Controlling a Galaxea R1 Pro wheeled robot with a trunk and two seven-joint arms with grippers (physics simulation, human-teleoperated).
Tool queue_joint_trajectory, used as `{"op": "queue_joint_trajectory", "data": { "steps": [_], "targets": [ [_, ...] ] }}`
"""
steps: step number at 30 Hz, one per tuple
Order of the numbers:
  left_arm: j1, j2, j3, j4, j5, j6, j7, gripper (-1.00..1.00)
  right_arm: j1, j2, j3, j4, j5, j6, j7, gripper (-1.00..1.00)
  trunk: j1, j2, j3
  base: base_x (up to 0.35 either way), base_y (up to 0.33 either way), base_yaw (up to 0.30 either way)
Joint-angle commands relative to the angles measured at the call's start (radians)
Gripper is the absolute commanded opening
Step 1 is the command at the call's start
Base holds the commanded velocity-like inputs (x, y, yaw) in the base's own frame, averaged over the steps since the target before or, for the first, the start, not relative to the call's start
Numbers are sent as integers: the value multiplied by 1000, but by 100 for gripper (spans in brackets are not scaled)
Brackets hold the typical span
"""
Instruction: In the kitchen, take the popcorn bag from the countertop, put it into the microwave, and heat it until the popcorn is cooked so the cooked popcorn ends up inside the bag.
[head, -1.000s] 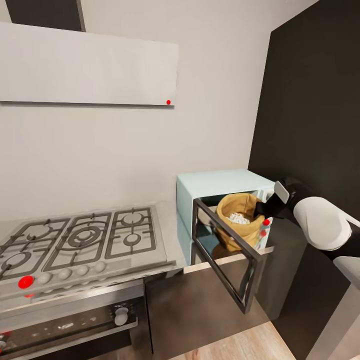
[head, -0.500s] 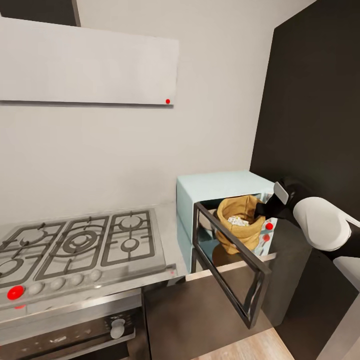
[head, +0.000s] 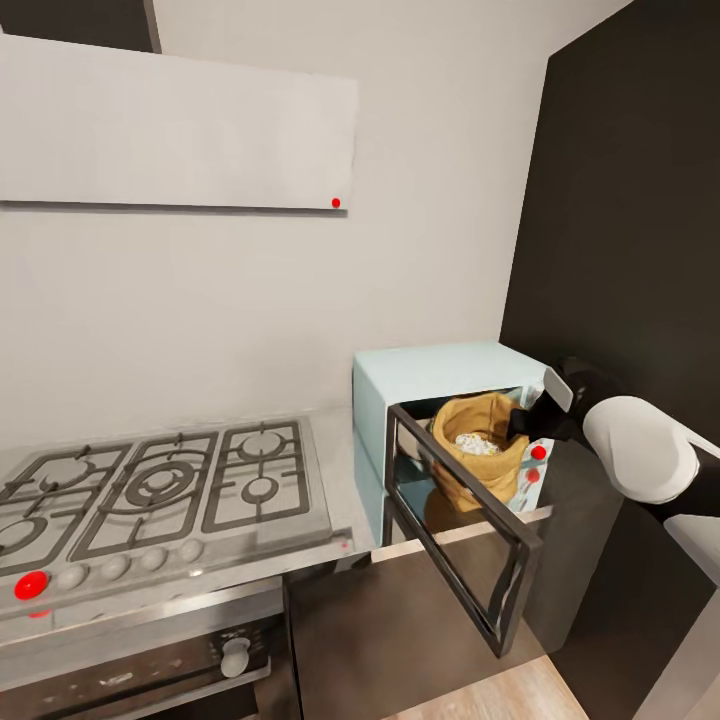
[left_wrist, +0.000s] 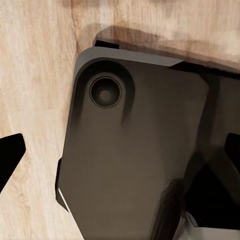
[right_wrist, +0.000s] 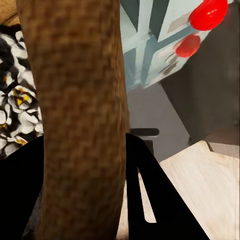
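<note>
Bag at the microwave mouth
The right gripper (head: 522, 420) is clamped on the rim of the bag (head: 480, 445), inside the open microwave (head: 440, 368); popcorn (head: 476, 442) shows within. Left fingers (left_wrist: 9, 159) stand apart over wooden floor (left_wrist: 35, 75).

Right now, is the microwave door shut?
No, the microwave door hangs swung open, with the popcorn bag in the right gripper at its opening.

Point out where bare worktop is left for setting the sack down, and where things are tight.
Free: the countertop strip between the gas hob and the microwave. Crowded: the microwave's mouth, where the popcorn bag, pinched at its rim by the right gripper, sits behind the open door.
</note>
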Motion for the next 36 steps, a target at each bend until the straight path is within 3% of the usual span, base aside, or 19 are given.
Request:
{"op": "queue_joint_trajectory", "data": {
  "steps": [1,7,27,33,36],
  "targets": [
    [0,0,3,0,5,-3,-1,100,0,-5,-5,5,8,-3,-1,-100,0,-1,-1,0,0,0],
    [0,0,3,0,5,-3,0,100,1,-20,-1,8,13,-8,-1,-100,0,-1,-1,0,0,0],
    [0,0,3,0,5,-3,1,100,1,-5,-6,9,1,14,5,-100,0,-1,-1,0,0,0],
    [0,0,3,-1,5,-3,1,100,1,-9,-13,-14,-92,14,6,-100,0,-1,-1,0,0,0],
    [0,0,3,-1,5,-3,1,100,1,-10,-14,-17,-99,14,5,-100,0,-1,-1,0,0,0]
  ]
}}
